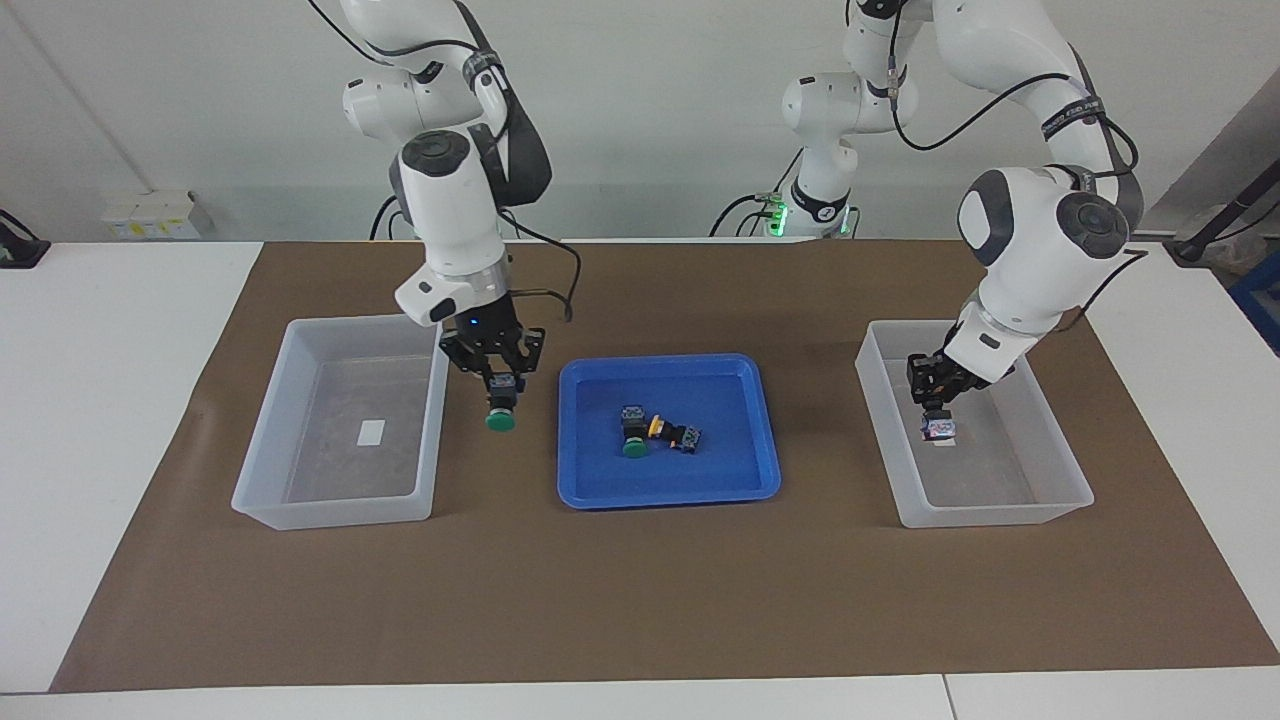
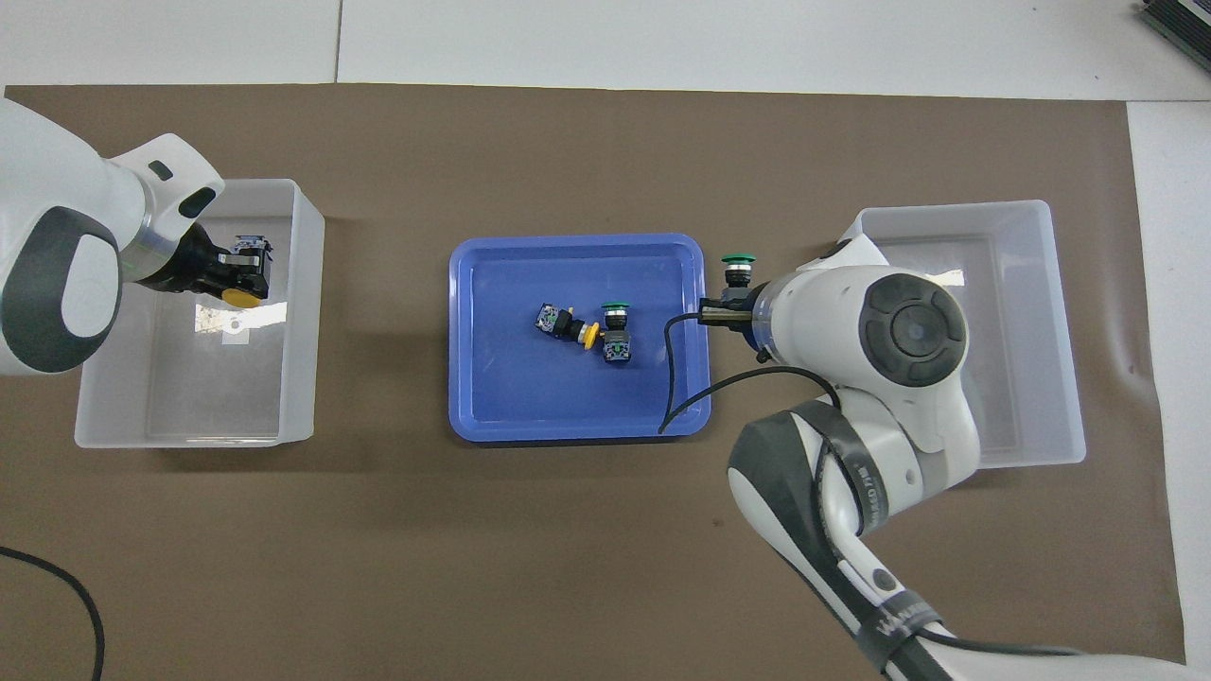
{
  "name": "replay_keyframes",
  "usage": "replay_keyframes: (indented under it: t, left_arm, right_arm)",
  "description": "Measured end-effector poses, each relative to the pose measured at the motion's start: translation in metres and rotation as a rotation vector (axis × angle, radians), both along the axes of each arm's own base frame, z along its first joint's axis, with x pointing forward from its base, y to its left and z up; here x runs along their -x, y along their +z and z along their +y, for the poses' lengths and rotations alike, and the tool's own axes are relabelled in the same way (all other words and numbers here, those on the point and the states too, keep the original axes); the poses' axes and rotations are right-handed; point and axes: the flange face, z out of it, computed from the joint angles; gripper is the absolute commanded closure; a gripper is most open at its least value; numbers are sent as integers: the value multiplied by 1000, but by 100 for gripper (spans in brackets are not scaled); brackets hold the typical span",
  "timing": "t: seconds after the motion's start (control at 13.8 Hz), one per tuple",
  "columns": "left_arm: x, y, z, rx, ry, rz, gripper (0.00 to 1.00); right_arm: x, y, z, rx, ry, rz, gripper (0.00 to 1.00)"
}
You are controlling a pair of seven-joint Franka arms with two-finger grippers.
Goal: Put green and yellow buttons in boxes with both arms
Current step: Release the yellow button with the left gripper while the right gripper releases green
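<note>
My right gripper is shut on a green button and holds it in the air, cap down, over the mat between the blue tray and the box at the right arm's end. It also shows in the overhead view with the green button. My left gripper is shut on a yellow button over the inside of the other box; overhead, the left gripper holds the yellow cap. One green button and one yellow button lie in the tray.
A brown mat covers the table's middle, with the tray between the two boxes. Each box holds only a small white label. A black cable from my right arm hangs over the tray's edge.
</note>
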Motion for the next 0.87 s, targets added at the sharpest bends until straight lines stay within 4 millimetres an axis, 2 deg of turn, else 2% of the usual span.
replay_keyframes:
  t: [0.07,0.14,0.22,0.43,0.65,0.72,0.87]
  left_arm:
    - [0,0,0,0,0,0,75]
    - [0,0,0,0,0,0,69]
    - [0,1,0,0,-1,-1,45]
    - [1,3,0,1,-2,-4,39]
    - [1,6,-1,1,-2,-8,40]
    - [1,7,-1,1,-3,-10,42]
    - [2,9,-2,3,-4,-14,44]
  right_arm:
    - [1,4,-20,12,18,9,100]
    - [4,5,-37,22,37,14,100]
    - [6,4,-53,31,56,18,100]
    - [9,0,-110,57,117,29,100]
    - [9,-3,-164,72,132,35,100]
    - [11,-5,-178,73,128,40,100]
    - [12,-13,-191,72,113,56,100]
